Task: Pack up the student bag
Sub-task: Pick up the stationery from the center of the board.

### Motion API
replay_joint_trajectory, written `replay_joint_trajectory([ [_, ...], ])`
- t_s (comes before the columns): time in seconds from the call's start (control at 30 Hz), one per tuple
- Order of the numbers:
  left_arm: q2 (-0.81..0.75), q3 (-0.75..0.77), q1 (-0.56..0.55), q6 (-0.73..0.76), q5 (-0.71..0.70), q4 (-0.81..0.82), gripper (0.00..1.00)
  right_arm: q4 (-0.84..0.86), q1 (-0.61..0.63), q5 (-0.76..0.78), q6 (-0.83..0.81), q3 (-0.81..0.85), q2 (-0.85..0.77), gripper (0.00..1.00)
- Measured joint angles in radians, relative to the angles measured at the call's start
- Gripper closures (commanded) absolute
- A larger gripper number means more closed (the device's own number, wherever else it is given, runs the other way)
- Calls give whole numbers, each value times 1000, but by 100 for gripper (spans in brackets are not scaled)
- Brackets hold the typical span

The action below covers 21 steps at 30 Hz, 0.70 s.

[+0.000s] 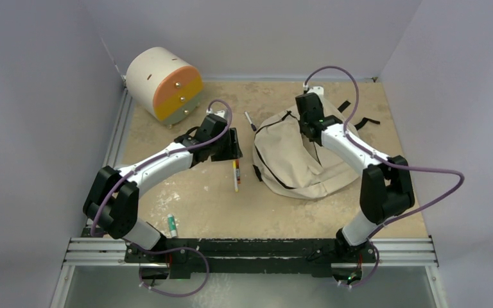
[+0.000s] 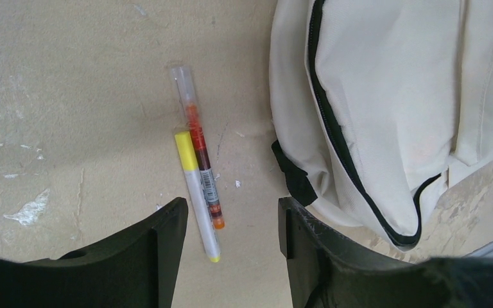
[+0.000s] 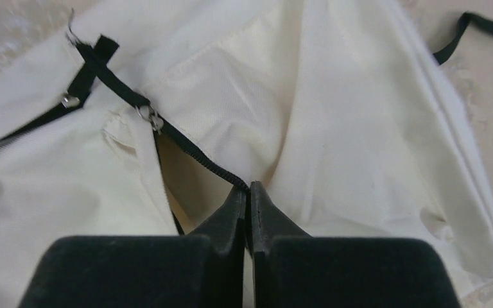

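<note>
Top external view, and the student bag point(image 1: 298, 160) lies flat right of centre in the frame, cream cloth with black zip lines, its black straps point(image 1: 364, 122) trailing out toward the upper right. Over to the right wrist view: the bag point(image 3: 372, 96) fills most of the frame, the zipper point(image 3: 199, 154) part open with a dark gap showing and a metal pull point(image 3: 151, 119) at upper left. The right gripper point(image 3: 249, 189) is clenched, fingertips pressed together right at the end of that zipper line; whether any cloth is caught between them, I cannot tell. From above, that gripper point(image 1: 311, 128) sits on the bag's upper part.

Left wrist view now: the bag point(image 2: 391, 96) takes the right side of the frame. Just left of it, on the table point(image 2: 70, 96), lie a yellow-capped marker point(image 2: 197, 196) and an orange pen point(image 2: 198, 135), side by side and touching. The left gripper point(image 2: 231, 212) is released, jaws apart above them, gripping nothing.

Back on top: a black-tipped pen point(image 1: 250, 120) near the bag's upper left edge, a green marker point(image 1: 172, 224) at lower left, and a cream drawer unit point(image 1: 165, 83) with an orange front at upper left.
</note>
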Motion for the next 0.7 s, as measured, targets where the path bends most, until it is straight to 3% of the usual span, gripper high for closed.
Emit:
replay_joint_trajectory([
  [0.17, 3, 11, 22, 0, -1, -5, 44, -31, 0, 25, -3, 43, -75, 100],
  [0.3, 65, 108, 39, -2, -30, -10, 42, -55, 0, 30, -2, 51, -97, 100],
  [0.57, 415, 518, 41, -27, -82, -50, 35, -52, 0, 13, 10, 37, -111, 100],
  [0.7, 567, 651, 41, -28, -108, -73, 29, -43, -1, -6, 22, -1, -149, 100],
])
